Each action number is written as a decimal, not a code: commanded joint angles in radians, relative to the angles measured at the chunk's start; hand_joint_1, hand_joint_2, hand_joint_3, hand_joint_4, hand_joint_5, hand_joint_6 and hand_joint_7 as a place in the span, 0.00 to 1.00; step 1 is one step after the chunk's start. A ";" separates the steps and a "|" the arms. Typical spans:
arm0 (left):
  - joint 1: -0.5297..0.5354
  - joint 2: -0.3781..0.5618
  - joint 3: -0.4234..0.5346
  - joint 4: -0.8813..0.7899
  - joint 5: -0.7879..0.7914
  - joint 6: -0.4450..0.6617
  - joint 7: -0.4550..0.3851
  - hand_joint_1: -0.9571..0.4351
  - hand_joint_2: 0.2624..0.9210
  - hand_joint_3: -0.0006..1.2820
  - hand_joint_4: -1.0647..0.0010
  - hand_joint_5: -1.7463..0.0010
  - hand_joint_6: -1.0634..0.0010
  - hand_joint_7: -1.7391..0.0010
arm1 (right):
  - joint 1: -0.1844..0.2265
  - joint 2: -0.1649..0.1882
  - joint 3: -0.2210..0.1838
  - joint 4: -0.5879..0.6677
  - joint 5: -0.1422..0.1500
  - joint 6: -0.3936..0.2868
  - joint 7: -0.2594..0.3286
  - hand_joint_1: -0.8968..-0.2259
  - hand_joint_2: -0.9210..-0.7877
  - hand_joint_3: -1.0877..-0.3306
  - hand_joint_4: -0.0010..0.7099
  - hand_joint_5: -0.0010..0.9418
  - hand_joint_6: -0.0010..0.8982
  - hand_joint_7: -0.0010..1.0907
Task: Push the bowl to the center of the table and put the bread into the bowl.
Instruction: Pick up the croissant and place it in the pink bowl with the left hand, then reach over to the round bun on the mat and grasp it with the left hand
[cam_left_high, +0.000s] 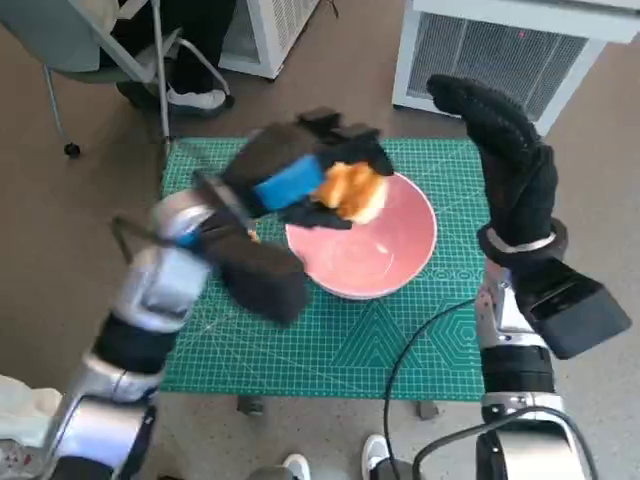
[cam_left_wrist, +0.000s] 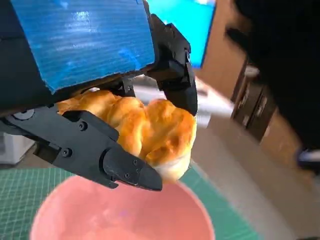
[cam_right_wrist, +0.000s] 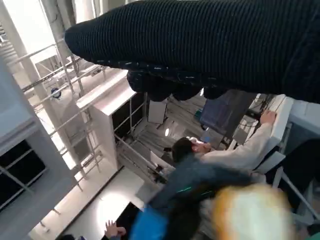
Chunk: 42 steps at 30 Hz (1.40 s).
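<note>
A pink bowl sits on the green mat, near the middle and a little to the right. My left hand holds a golden bread roll over the bowl's far left rim. In the left wrist view the bread is clamped between the black fingers, directly above the bowl. My right hand is raised at the bowl's right, fingers straight, holding nothing. The right wrist view shows the glove and a blur of the bread.
A white grilled unit stands beyond the table's far right corner. A chair with a person's legs and shoe is at the far left. A black cable crosses the mat's near right. A person sits in the right wrist view.
</note>
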 joint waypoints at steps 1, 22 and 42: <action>-0.058 -0.040 -0.028 0.135 0.020 0.001 0.007 0.69 1.00 0.10 0.43 0.30 0.47 0.28 | 0.026 -0.006 -0.002 -0.012 -0.011 0.010 -0.004 0.54 0.00 0.28 0.20 0.18 0.00 0.47; -0.060 -0.036 -0.051 0.217 -0.003 0.093 -0.203 0.41 0.99 0.03 0.99 0.99 0.79 0.99 | 0.056 -0.003 -0.002 -0.075 -0.074 0.021 -0.080 0.57 0.00 0.25 0.00 0.45 0.00 0.46; 0.113 0.192 0.152 0.023 -0.109 -0.001 -0.174 0.35 1.00 0.04 0.96 0.99 0.78 0.99 | 0.057 0.003 0.006 -0.071 -0.053 0.028 -0.066 0.54 0.00 0.27 0.00 0.46 0.00 0.46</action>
